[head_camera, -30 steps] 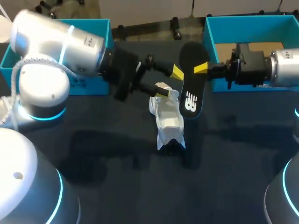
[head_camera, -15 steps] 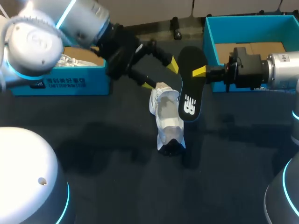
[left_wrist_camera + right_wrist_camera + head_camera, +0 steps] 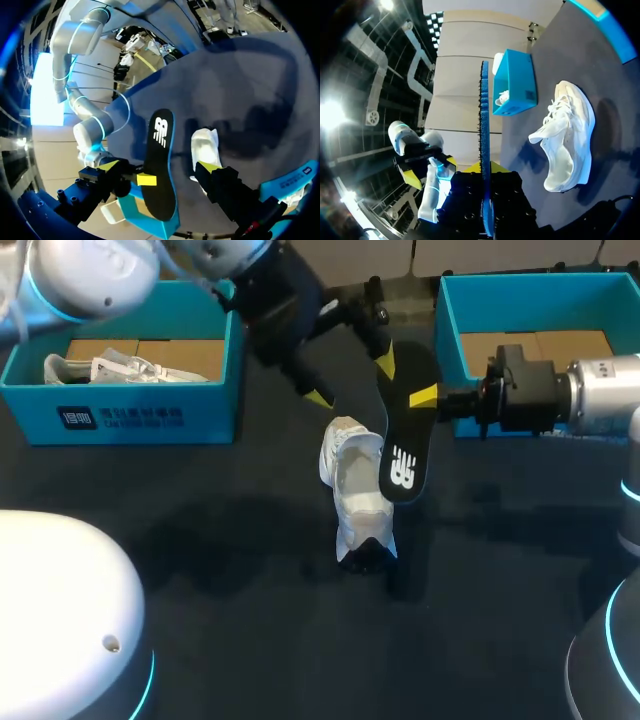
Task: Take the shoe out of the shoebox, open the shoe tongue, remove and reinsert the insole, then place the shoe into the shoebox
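**Fig.: Insole held clear of the shoe, mid-task.** The R gripper (image 3: 422, 396), entering from the right, is clamped on the black insole (image 3: 404, 435) near its upper end. The insole hangs tilted, its lower end just beside and partly in front of the white shoe (image 3: 356, 492). In the R wrist view the insole (image 3: 484, 150) is edge-on between the fingers, w/ the shoe (image 3: 565, 135) off to the right of it.

The L gripper (image 3: 352, 382) hovers behind the shoe, close to the insole's upper end, fingers spread w/ nothing between them.

The shoe rests on the dark table (image 3: 200, 550), between the L shoebox (image 3: 150, 420), which holds a second shoe (image 3: 110, 368), and the R shoebox (image 3: 445, 320).

**Handling (est.):**
- **Insole:** likely thin, light and flexible. It should be pinched across its flat faces near one end, as now; a grip on the edge would prob. slip or buckle it. The free end may droop when fed in, so lead w/ the lower end into the shoe's mouth.
- **Shoe:** light, w/ a soft upper and a stiffer sole. The best holds are prob. the heel collar or the tongue, which steady it and keep the opening wide.
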`<state>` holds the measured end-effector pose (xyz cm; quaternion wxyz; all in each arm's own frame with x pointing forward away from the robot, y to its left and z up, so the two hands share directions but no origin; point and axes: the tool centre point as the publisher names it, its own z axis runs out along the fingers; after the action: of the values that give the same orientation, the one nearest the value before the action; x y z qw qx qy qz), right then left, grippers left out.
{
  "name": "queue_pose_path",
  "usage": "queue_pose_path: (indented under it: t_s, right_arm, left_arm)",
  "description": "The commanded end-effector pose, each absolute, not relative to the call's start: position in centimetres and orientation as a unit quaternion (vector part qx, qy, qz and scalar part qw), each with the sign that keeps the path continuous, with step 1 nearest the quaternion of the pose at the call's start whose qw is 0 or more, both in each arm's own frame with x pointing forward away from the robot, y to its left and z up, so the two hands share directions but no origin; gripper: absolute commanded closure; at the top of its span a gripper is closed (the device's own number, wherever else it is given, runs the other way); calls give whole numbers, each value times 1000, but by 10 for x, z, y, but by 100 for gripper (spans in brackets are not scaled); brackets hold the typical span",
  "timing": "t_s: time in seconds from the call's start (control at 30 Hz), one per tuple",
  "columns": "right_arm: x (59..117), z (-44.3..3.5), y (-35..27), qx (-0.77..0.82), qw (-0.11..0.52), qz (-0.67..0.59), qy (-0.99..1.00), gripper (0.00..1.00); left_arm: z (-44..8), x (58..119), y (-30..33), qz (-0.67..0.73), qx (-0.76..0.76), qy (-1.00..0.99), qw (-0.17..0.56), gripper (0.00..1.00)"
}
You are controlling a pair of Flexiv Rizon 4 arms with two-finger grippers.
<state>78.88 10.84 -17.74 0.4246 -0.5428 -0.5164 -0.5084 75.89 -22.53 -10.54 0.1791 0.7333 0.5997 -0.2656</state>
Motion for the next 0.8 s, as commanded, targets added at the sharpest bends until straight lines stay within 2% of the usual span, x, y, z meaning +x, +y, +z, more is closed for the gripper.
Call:
queue_pose_path:
  t_s: [0.03,0.4,0.8]
  right_arm:
    - [794,-183,110,-541,427,-508,-516,100]
    - [796,-185,111,-535,433,-501,-525,100]
    - [792,-188,114,-531,428,-506,-528,100]
  left_arm:
    - [-103,760,-227,-238,743,606,155,0]
    - [-100,759,-229,-239,738,613,152,0]
    - [-97,771,-232,-173,700,682,118,0]
